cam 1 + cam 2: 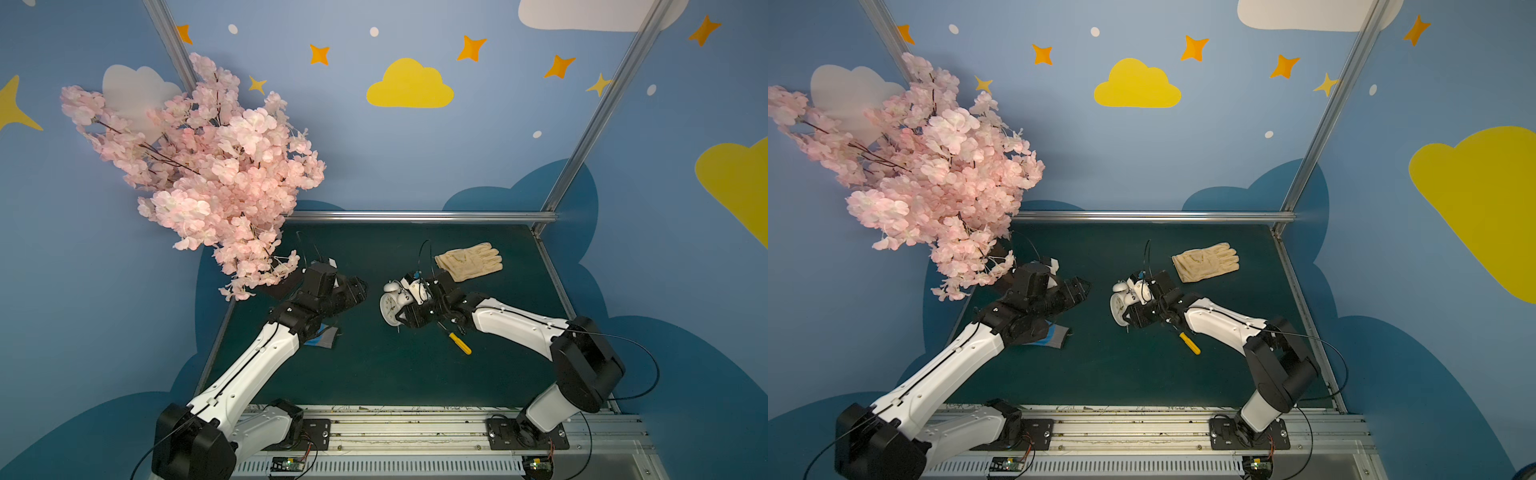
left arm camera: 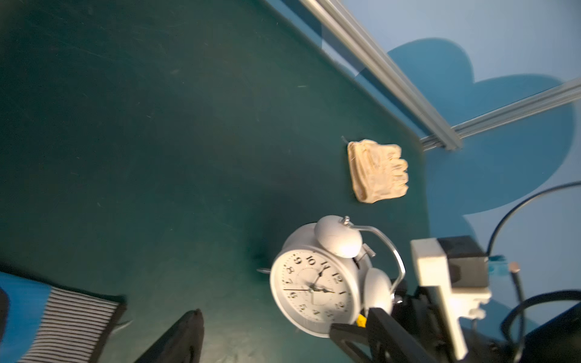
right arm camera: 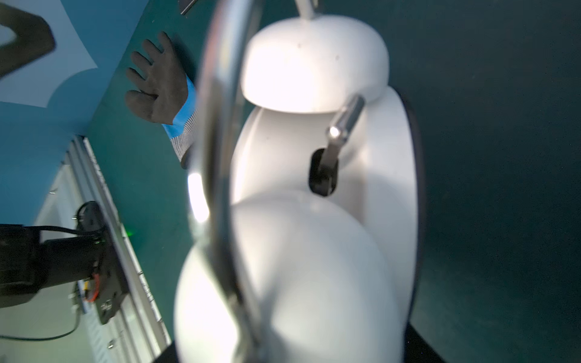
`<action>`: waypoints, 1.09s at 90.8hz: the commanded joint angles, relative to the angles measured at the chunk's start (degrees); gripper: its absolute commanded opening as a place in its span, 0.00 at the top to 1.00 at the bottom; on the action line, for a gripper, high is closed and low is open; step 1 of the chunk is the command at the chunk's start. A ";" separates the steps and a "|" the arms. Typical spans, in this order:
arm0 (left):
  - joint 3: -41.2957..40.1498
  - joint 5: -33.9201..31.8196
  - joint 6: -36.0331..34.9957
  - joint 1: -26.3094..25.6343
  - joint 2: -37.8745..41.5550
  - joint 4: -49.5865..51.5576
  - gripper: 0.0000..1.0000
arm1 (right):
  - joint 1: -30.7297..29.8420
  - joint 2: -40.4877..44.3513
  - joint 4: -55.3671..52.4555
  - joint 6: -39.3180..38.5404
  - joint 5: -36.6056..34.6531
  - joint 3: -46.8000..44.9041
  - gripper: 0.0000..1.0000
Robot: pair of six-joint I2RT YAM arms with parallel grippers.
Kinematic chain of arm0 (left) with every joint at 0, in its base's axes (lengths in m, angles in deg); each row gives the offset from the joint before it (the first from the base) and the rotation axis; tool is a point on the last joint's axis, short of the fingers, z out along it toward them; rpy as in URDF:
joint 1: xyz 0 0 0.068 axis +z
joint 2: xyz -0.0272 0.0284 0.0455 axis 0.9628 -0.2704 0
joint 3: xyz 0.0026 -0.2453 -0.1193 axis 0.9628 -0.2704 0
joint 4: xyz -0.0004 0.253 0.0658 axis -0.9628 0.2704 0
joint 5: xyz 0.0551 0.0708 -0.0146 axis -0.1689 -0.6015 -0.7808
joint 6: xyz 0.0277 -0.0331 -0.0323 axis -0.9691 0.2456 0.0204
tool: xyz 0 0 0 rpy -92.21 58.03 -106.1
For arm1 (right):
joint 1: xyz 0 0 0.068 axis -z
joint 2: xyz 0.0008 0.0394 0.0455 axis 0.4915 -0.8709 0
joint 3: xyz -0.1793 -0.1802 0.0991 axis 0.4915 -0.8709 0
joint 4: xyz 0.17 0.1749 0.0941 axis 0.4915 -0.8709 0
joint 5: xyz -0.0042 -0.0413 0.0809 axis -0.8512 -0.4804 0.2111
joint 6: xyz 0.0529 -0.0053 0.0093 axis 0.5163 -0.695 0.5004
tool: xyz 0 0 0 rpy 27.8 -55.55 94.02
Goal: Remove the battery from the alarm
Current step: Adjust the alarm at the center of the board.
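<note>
The white twin-bell alarm (image 1: pixel 388 308) (image 1: pixel 1119 305) stands tilted on the green mat, dial toward the left arm. My right gripper (image 1: pixel 409 309) (image 1: pixel 1138 309) is shut on its body from behind, just under the bells. In the right wrist view the alarm (image 3: pixel 314 220) fills the middle of the picture, with dark finger edges at the bottom on both sides of it. My left gripper (image 1: pixel 358 291) (image 1: pixel 1082 289) is open and holds nothing, a short way left of the alarm. The left wrist view shows the dial (image 2: pixel 311 289) just past the spread jaws of that gripper (image 2: pixel 270 342). The battery is hidden.
A yellow-handled screwdriver (image 1: pixel 460 343) (image 1: pixel 1190 343) lies under my right forearm. A beige glove (image 1: pixel 469 261) (image 2: pixel 377 171) lies behind the alarm. A dark glove with a blue cuff (image 1: pixel 322 336) (image 3: pixel 160 88) sits beneath my left wrist. Pink blossom branches (image 1: pixel 208 174) overhang the back left corner.
</note>
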 commanded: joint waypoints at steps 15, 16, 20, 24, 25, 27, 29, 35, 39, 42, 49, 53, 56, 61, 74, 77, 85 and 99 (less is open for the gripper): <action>-2.54 -6.34 -15.26 3.24 -5.05 3.82 0.06 | 9.63 -12.55 -16.81 -2.58 25.33 10.02 0.55; -2.72 -6.38 -15.48 3.48 -5.12 3.53 0.06 | 10.14 -13.13 -17.95 -3.16 25.70 10.43 0.55; -3.42 -6.57 -16.04 4.46 -5.54 2.43 0.06 | 11.64 -15.43 -20.83 -5.09 27.36 12.09 0.47; -3.87 -6.21 -16.60 5.49 -5.97 1.60 0.05 | 13.46 -18.09 -25.19 -7.54 29.28 14.79 0.40; -3.96 -6.05 -16.81 5.70 -6.02 1.41 0.05 | 13.90 -18.89 -26.40 -7.97 29.38 15.63 0.39; -3.94 -5.78 -17.04 6.14 -6.35 1.16 0.05 | 14.63 -20.52 -28.51 -9.11 29.31 17.03 0.36; -3.84 -5.55 -17.18 6.63 -6.56 1.01 0.05 | 15.33 -21.50 -30.55 -10.23 29.75 18.33 0.33; -3.57 -4.77 -17.51 7.91 -7.27 0.38 0.05 | 17.55 -24.81 -34.96 -13.43 31.18 21.52 0.27; -3.40 -4.16 -17.70 8.53 -7.68 -0.31 0.05 | 18.88 -26.16 -36.67 -14.37 31.09 23.15 0.18; -3.41 -3.94 -17.82 8.90 -7.88 -0.94 0.05 | 19.81 -27.10 -37.93 -15.12 30.89 24.56 0.10; -3.26 -3.98 -18.64 9.77 -8.37 -2.34 0.05 | 21.58 -28.21 -41.83 -16.30 28.07 28.31 0.07; -3.17 -4.58 -19.20 10.32 -8.57 -2.73 0.05 | 22.54 -27.77 -43.64 -16.41 25.71 29.86 0.07; -3.09 -5.30 -20.02 10.79 -8.83 -3.09 0.04 | 23.34 -27.04 -44.68 -16.38 23.66 30.99 0.07; -3.27 -7.74 -21.76 11.59 -9.18 -4.02 0.03 | 25.13 -25.40 -46.35 -15.58 18.96 32.24 0.07; -6.07 -17.86 -28.85 13.44 -10.05 -10.23 0.00 | 32.30 -14.34 -41.36 -10.69 -2.85 27.26 0.03; -7.21 -19.24 -30.83 13.71 -10.41 -13.44 0.00 | 33.89 -10.86 -37.47 -9.65 -7.95 24.02 0.03; -11.22 -19.77 -38.26 14.20 -12.19 -24.27 0.00 | 36.98 -1.91 -25.40 -8.93 -19.59 14.62 0.03; -19.20 -14.75 -44.94 15.23 -17.96 -47.74 0.00 | 39.58 8.41 -1.65 -10.13 -32.41 -3.25 0.03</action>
